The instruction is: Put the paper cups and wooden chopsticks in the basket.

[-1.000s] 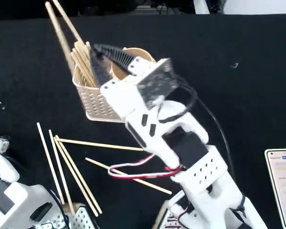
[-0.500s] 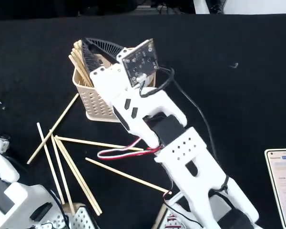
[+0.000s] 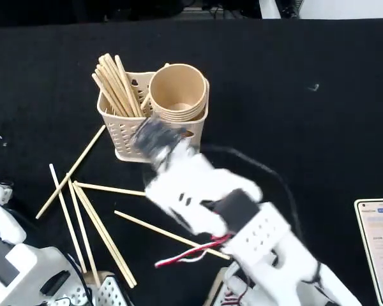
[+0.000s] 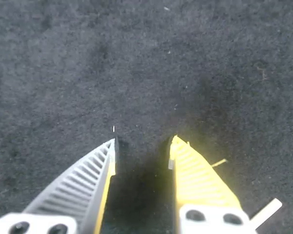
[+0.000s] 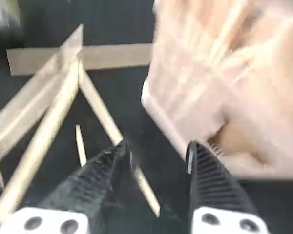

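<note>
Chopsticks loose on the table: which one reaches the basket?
The chopstick slanting down-left from the basket in the high view; its upper end reaches the basket wall, the others lie clear of it.

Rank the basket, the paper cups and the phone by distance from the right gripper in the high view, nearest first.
From the right gripper:
1. basket, just beyond it.
2. paper cups, inside the basket.
3. phone, far off at the right edge.

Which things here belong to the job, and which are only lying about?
Belonging to the job:
- basket
- paper cups, stacked in the basket
- chopsticks standing in the basket
- loose chopsticks on the black table

Only lying about:
- phone at the table's edge
</note>
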You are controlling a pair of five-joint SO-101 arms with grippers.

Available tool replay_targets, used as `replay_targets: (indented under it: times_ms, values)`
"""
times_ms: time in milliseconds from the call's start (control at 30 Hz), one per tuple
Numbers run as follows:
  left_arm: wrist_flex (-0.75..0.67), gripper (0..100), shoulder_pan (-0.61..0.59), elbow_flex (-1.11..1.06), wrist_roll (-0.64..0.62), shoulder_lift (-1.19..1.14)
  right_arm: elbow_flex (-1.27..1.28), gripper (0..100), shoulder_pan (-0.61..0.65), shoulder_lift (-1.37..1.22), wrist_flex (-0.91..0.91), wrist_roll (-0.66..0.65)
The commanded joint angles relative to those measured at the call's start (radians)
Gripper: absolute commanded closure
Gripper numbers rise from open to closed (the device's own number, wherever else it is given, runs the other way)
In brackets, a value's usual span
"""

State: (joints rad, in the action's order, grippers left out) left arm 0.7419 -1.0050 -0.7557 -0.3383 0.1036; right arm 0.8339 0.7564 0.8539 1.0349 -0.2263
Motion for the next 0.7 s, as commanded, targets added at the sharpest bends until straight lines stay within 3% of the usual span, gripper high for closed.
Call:
replay_targets:
  times_ms: [0,100,333,667]
  values:
    - [0.002,82,-0.007,0.027,0.002,0.029,0.239,80.0,0.064,-0.048,-0.138,-0.146]
    - [0.002,82,-0.007,0.027,0.002,0.029,0.343,80.0,0.149,-0.117,-0.201,-0.244]
    - [0.0,82,-0.007,0.027,0.003,0.029,0.334,80.0,0.267,-0.213,-0.176,-0.255]
    - [0.002,82,-0.008,0.027,0.003,0.029,0.277,80.9,0.187,-0.481,-0.31,-0.264]
